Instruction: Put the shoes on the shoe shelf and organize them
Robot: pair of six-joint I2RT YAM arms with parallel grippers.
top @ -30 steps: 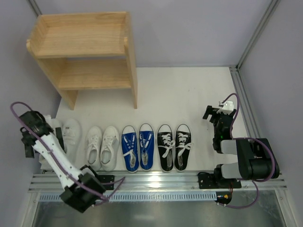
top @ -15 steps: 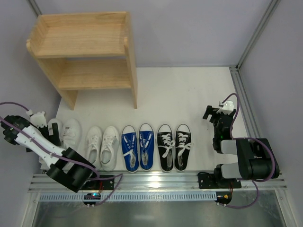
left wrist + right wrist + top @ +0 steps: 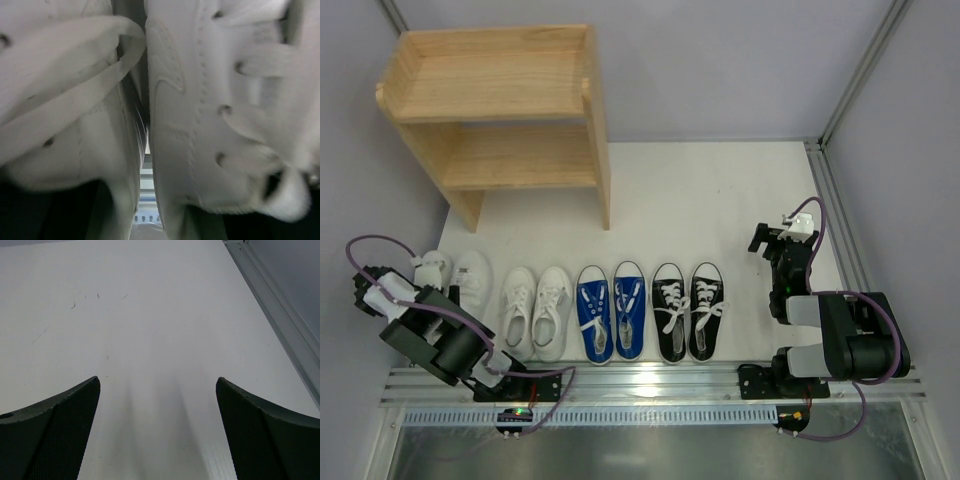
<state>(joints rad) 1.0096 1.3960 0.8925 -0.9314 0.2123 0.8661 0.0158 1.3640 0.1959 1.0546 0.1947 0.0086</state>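
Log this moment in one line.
left hand: at leftmost white shoes, grip unclear | right hand: open over table | shelf: no shoes yet

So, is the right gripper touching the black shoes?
Apart. Top view shows bare table between the right gripper and black shoes.

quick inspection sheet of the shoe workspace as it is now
surface: white tabletop, faint scuffs
job's things: light wooden two-tier shoe shelf far left, no shoes on it; far-left white sneaker pair, second white pair, blue canvas pair, black canvas pair in one row near the arms
clutter: nothing seen
grippers: left gripper down at far-left white pair, jaw state unclear; right gripper open over bare tabletop
cables: purple cables looped on both arms
surroundings: grey walls, aluminium rail at near edge
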